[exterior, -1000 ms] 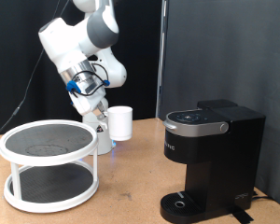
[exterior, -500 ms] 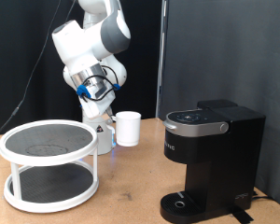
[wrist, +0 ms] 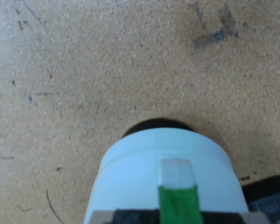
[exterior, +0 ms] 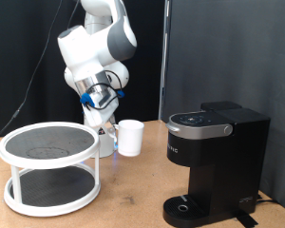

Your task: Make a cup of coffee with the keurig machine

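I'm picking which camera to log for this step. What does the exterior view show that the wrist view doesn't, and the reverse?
Only the exterior view shows the whole keurig machine with its lid down, the two-tier round rack and the arm carrying the cup above the table. Only the wrist view shows a green-taped finger against the cup's wall and tape marks on the tabletop. Both show the white cup in the gripper.

Exterior view side-on, mid-distance, table height; wrist view close, looking down on tabletop (wrist: pixel 75 84); both share the cup (exterior: pixel 131 137).
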Robot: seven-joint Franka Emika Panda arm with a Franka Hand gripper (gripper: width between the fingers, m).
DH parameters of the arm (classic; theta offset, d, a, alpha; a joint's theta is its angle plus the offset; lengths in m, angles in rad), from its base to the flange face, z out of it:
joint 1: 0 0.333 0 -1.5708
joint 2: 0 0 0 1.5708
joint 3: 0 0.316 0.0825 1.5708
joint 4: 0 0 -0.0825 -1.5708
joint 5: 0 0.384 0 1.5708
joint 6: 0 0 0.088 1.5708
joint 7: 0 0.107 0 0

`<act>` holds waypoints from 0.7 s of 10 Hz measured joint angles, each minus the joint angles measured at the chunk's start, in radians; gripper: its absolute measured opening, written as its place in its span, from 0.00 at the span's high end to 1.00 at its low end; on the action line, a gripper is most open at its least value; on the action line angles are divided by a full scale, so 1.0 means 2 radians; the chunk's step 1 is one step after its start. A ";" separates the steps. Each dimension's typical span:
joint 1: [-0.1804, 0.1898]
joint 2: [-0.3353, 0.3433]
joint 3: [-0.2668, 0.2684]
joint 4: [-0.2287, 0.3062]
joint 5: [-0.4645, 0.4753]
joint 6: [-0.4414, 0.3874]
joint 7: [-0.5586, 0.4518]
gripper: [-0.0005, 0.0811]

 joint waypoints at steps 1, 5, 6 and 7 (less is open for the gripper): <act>0.000 0.013 0.005 0.000 -0.004 0.011 0.007 0.98; 0.002 0.071 0.020 0.006 0.003 0.070 0.009 0.98; 0.005 0.085 0.023 0.009 0.015 0.082 0.004 0.98; 0.010 0.099 0.026 0.013 0.028 0.095 -0.002 0.98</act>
